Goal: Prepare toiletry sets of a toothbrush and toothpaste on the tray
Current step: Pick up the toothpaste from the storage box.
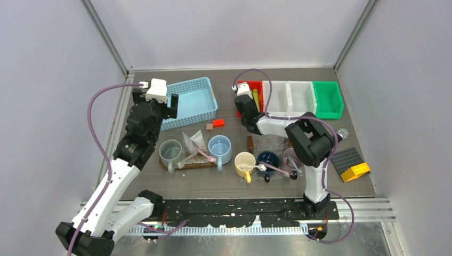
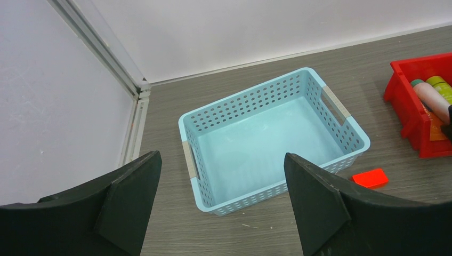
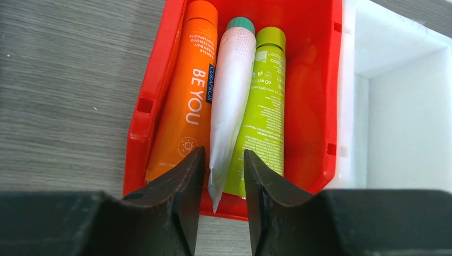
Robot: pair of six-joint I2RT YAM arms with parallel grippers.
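Note:
Three toothpaste tubes lie side by side in a red bin (image 3: 314, 106): an orange one (image 3: 189, 96), a white one with a green cap (image 3: 230, 90) and a lime one (image 3: 264, 101). My right gripper (image 3: 224, 152) (image 1: 241, 92) hangs over the bin's near end, closing, its fingers either side of the white tube's flat tail, a gap still showing on the right. My left gripper (image 2: 221, 156) (image 1: 155, 102) is wide open and holds nothing, above the table by the blue basket. A grey-green mug (image 1: 170, 152) and a light blue mug (image 1: 219, 148) with a pink toothbrush (image 1: 205, 155) beside it stand on a brown tray (image 1: 166, 165).
A cream-yellow mug (image 1: 245, 162), a navy mug (image 1: 268, 159) and a mauve mug (image 1: 292, 157) stand to the right among clear wrappers. A blue basket (image 2: 266, 138) sits at the back left. White bins (image 1: 290, 98) and a green bin (image 1: 328, 98) line the back. A red block (image 1: 218, 123) lies nearby.

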